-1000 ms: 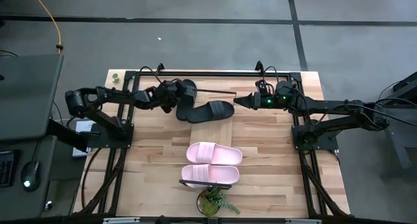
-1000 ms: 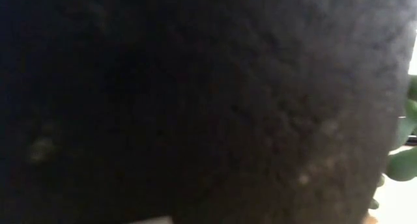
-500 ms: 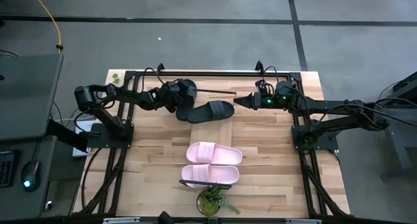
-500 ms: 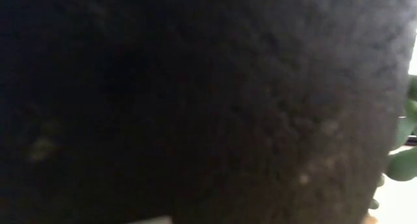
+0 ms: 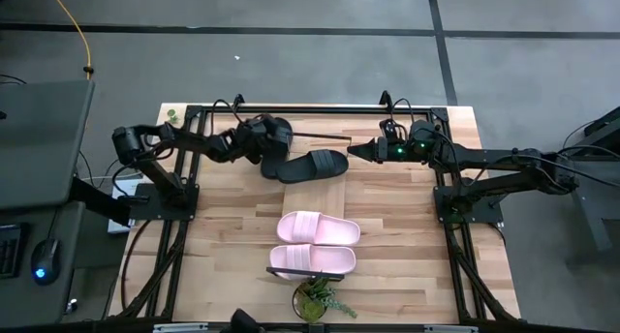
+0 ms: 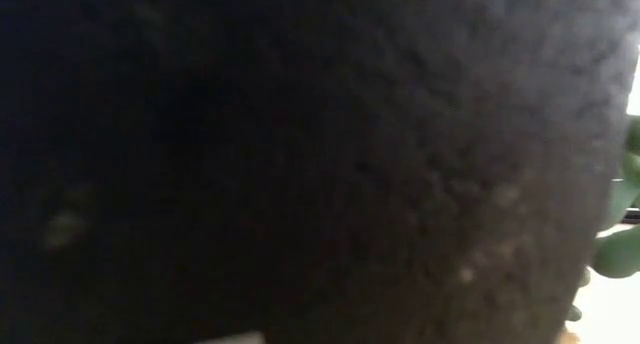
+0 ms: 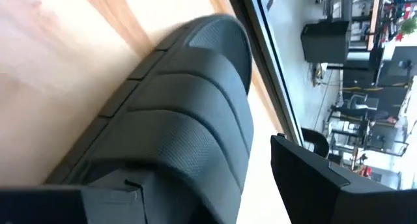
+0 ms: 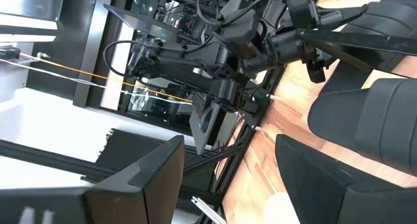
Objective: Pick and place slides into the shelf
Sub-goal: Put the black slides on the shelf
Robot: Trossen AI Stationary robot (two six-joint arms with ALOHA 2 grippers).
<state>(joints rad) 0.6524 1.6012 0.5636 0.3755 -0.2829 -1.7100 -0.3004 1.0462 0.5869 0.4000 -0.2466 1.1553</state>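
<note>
One black slide (image 5: 279, 137) sits near the table's far edge at my left gripper (image 5: 258, 141). It fills the left wrist view (image 7: 189, 100), between the two fingers. Its near end overlaps the heel of the second black slide (image 5: 315, 166), which lies flat on the shelf's plank. The pink pair (image 5: 320, 227) (image 5: 312, 260) lies side by side nearer the front. My right gripper (image 5: 351, 151) hovers open beside the second black slide's right end (image 8: 371, 113). A thin black bar (image 5: 320, 136) runs behind the black slides. I can set the shelf's plank apart from the tabletop. My left gripper is part open around the first black slide, coming level from the table's left with the wrist rolled. One finger (image 7: 58, 204) lies against the sole side (image 7: 98, 178) and the other (image 7: 313, 178) stands over the ribbed strap (image 7: 221, 139). The slide's far end stays low over the wood.
A small potted plant (image 5: 315, 299) stands at the table's near edge, and a dark surface blocks nearly the whole low view, leaving only a leaf (image 6: 615, 249). Black frame rails (image 5: 291, 107) border the far edge and both arm bases. Bare wood lies right of the pink pair.
My left arm has drawn its rear links in toward the table, and its gripper has edged slightly toward the right with the black slide. The slide's position has hardly altered.
</note>
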